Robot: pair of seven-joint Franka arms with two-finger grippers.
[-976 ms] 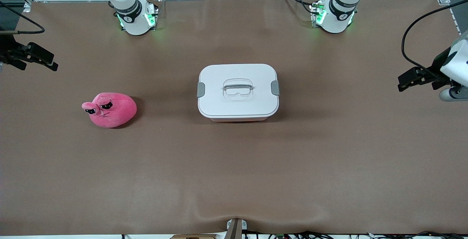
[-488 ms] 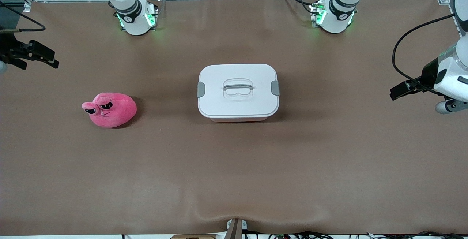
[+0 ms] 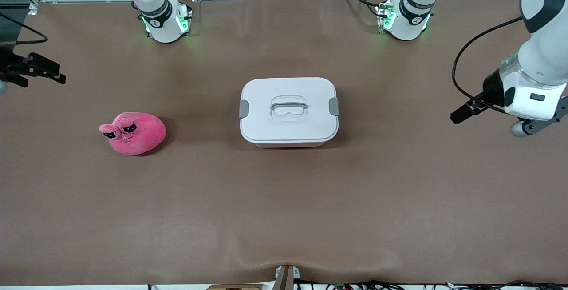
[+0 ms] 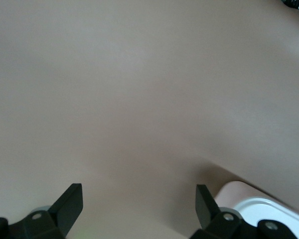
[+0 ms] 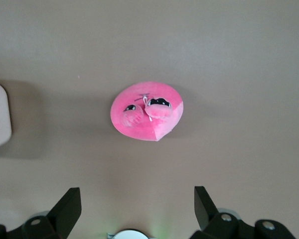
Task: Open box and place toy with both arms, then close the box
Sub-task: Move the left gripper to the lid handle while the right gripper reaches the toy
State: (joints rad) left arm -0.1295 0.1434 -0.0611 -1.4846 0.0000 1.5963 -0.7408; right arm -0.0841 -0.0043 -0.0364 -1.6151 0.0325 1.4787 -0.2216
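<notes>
The box (image 3: pixel 288 117) stands mid-table, its white lid on, with grey clips on both short sides and a grey handle (image 3: pixel 289 105) on top. The pink plush toy (image 3: pixel 133 133) lies on the table toward the right arm's end. It also shows in the right wrist view (image 5: pixel 147 110). My right gripper (image 3: pixel 52 73) is open and empty over the table's edge at the right arm's end. It also shows in the right wrist view (image 5: pixel 136 205). My left gripper (image 3: pixel 462 113) hangs open and empty over bare table at the left arm's end. The left wrist view shows the gripper (image 4: pixel 138 204) and a corner of the box (image 4: pixel 261 206).
The brown table mat (image 3: pixel 284 201) covers the whole table. The two arm bases (image 3: pixel 165 20) (image 3: pixel 404 18) stand along the table's edge farthest from the front camera. A small bracket (image 3: pixel 286 276) sits at the edge nearest to that camera.
The left arm has swung in from the table's end toward the box, its gripper lower in the view. The right gripper has shifted slightly outward. Box and toy have not moved.
</notes>
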